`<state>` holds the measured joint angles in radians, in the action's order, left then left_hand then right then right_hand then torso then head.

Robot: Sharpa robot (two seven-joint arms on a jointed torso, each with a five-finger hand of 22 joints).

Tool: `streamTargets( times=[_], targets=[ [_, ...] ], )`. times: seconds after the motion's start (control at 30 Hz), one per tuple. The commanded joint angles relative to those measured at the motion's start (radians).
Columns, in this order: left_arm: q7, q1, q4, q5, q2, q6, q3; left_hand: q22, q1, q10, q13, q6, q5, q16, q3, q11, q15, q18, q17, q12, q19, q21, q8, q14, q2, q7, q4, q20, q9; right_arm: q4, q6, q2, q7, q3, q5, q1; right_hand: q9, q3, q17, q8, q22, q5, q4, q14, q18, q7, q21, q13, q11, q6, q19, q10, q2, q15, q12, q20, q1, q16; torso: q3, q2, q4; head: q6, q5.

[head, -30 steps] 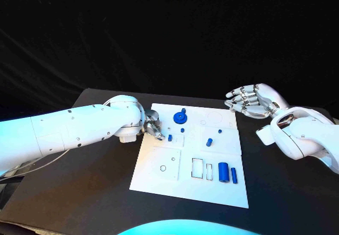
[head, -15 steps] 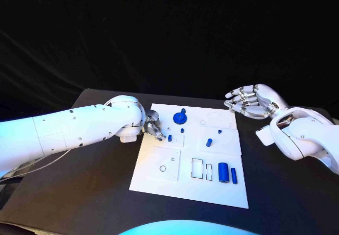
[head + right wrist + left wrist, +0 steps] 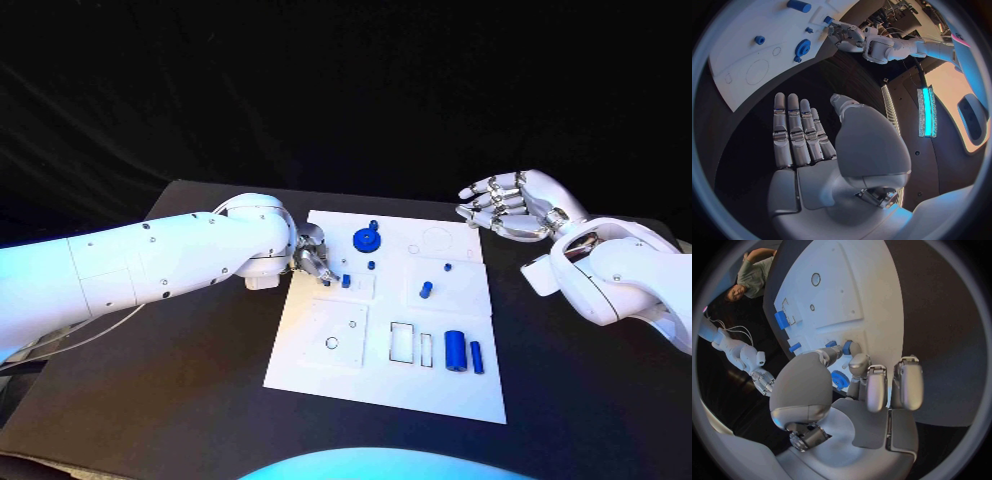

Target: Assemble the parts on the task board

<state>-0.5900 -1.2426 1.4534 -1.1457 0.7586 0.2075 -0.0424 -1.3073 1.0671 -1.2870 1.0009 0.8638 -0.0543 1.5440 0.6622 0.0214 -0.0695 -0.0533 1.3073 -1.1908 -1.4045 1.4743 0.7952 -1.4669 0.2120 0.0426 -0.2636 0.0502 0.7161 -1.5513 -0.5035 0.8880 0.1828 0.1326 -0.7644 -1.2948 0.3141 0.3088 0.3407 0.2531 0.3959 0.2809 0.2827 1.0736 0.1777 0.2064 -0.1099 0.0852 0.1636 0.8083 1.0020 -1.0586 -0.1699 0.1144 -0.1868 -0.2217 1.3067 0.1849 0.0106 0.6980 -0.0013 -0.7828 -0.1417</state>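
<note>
Small blue peg (image 3: 346, 282) near task board's (image 3: 361, 375) left edge, pinched by left hand (image 3: 313, 262); right hand (image 3: 516, 207) off board, fingers together, holding nothing. Risk: tilting, jamming at its hole if misaligned.

Matt black counter (image 3: 173, 400), smooth matt white task board (image 3: 378, 385), glossy blue plastic-looking parts (image 3: 456, 351), shiny silver metal-looking fingers (image 3: 792, 132), smooth glossy white arm shells (image 3: 144, 262), dull black cloth backdrop (image 3: 346, 90)
</note>
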Motion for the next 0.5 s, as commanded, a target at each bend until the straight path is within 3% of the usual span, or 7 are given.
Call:
streamTargets(
  times=[0.03, 0.23, 0.5],
  targets=[
    [-0.004, 0.006, 0.000, 0.001, -0.003, 0.028, -0.004, -0.064, -0.008, -0.008, 0.001, 0.001, 0.001, 0.003, -0.010, -0.001, -0.005, 0.004, 0.222, -0.005, -0.007, 0.003, 0.001, -0.092, 0.000, 0.005, -0.002, 0.000, -0.001, -0.002, 0.014, 0.000, 0.008, 0.000, -0.002, 0.001, -0.001, -0.005, -0.001, -0.006, -0.001, 0.006, 0.000, 0.000, 0.003, 0.031, 0.007, -0.001, 0.007, 0.005, 0.001, 0.001, 0.003, 0.007, 0.006, -0.005, -0.010, -0.005, 0.0002, 0.000, -0.0003, 0.000, 0.000],
    [-0.004, 0.007, 0.000, 0.001, -0.001, 0.016, -0.004, -0.066, -0.040, -0.009, 0.002, 0.005, 0.001, 0.003, -0.062, -0.003, -0.004, 0.004, 0.223, -0.007, -0.009, 0.004, 0.004, -0.092, 0.007, 0.007, -0.027, -0.001, -0.004, -0.002, 0.014, 0.000, 0.008, 0.000, -0.002, 0.001, -0.001, -0.005, -0.001, -0.006, -0.001, 0.006, 0.000, 0.000, 0.003, 0.031, 0.007, -0.001, 0.007, 0.005, 0.001, 0.001, 0.003, 0.007, 0.006, -0.005, -0.010, -0.005, 0.0003, -0.001, -0.0013, 0.003, -0.001],
    [-0.004, 0.008, 0.008, 0.001, 0.010, -0.016, -0.002, -0.062, -0.100, 0.001, -0.018, 0.003, 0.000, -0.002, -0.148, -0.003, -0.004, 0.003, 0.213, 0.005, -0.006, 0.001, 0.002, -0.089, -0.006, 0.007, -0.029, -0.003, -0.009, -0.002, 0.016, 0.001, 0.009, 0.000, -0.002, 0.001, -0.002, -0.010, -0.004, -0.008, -0.008, 0.006, 0.001, -0.003, 0.003, 0.032, 0.012, -0.006, 0.008, 0.004, 0.000, 0.003, 0.004, 0.008, 0.008, -0.006, -0.013, -0.011, 0.0004, 0.001, -0.0024, 0.004, 0.002]
  ],
)
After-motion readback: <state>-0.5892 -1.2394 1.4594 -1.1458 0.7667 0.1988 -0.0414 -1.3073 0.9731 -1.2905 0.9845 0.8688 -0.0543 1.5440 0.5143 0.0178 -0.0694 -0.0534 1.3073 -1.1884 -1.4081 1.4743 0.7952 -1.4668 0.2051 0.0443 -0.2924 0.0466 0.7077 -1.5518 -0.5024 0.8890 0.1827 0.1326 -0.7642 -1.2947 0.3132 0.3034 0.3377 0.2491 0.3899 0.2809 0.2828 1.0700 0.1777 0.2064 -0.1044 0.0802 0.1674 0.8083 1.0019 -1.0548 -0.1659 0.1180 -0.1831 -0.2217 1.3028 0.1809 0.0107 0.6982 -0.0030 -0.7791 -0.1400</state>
